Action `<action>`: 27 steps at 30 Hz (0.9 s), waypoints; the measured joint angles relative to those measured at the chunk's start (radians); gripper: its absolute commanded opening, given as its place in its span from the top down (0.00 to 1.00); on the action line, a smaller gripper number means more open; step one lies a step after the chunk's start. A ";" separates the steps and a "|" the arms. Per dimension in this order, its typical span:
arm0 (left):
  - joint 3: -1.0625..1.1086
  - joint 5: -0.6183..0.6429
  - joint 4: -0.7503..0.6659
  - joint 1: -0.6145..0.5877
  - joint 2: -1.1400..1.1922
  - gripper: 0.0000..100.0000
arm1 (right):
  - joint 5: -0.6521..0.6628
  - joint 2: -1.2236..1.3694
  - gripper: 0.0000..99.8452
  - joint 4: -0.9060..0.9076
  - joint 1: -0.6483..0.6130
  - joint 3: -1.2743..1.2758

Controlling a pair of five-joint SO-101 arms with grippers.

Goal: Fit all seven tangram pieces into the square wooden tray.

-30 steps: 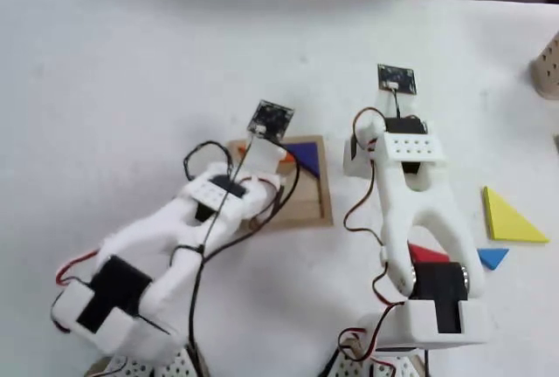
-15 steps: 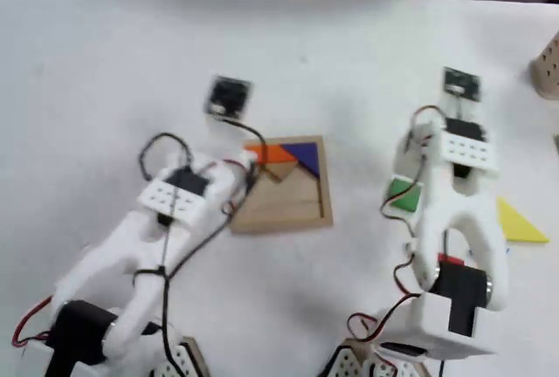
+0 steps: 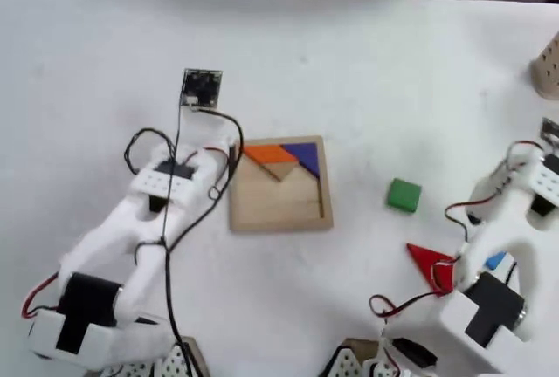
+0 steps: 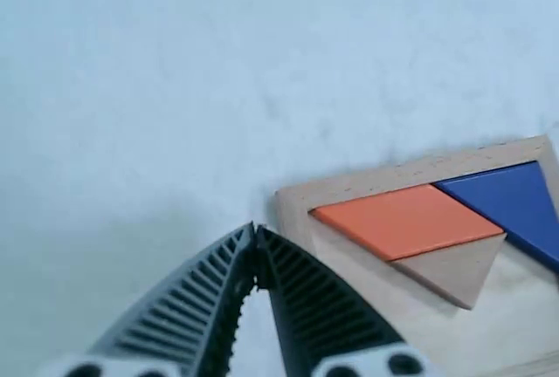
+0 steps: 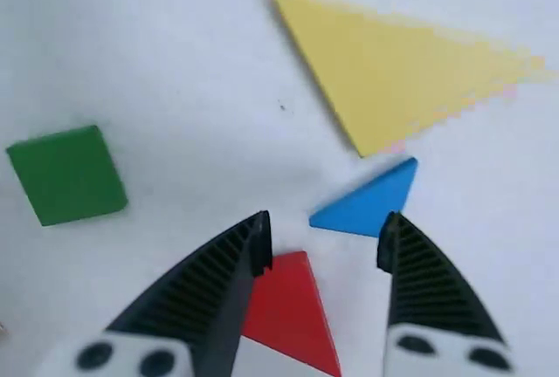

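The left pincer [image 4: 255,259], clenched on nothing, sits just beside the tray [image 3: 271,207] in the middle of the bench [image 3: 349,45]. Near the bench's right edge the right pincer [image 5: 325,224] hangs released, the small blue triangle [image 5: 367,202] just ahead between its jaws; that arm is nearer.

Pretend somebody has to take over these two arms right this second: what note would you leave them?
Left gripper: shut, empty, beside a corner of the wooden tray.
Right gripper: open, empty, over the table between the red triangle and the light blue triangle.
Done: the orange piece and the dark blue piece lie in the tray.
Left: the green square, the red and light blue triangles and the yellow triangle lie loose on the table, on the right arm's side of the tray.
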 measured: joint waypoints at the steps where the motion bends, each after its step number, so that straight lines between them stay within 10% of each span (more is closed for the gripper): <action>1: 0.000 0.000 0.000 0.000 0.002 0.95 | 0.015 0.000 0.79 0.011 0.012 0.008; 10: 0.000 0.000 0.048 0.000 0.002 0.66 | 0.029 0.000 0.79 -0.037 0.112 0.144; 27: 0.000 0.000 0.066 0.009 0.006 0.66 | -0.359 0.000 0.79 -0.170 0.121 0.163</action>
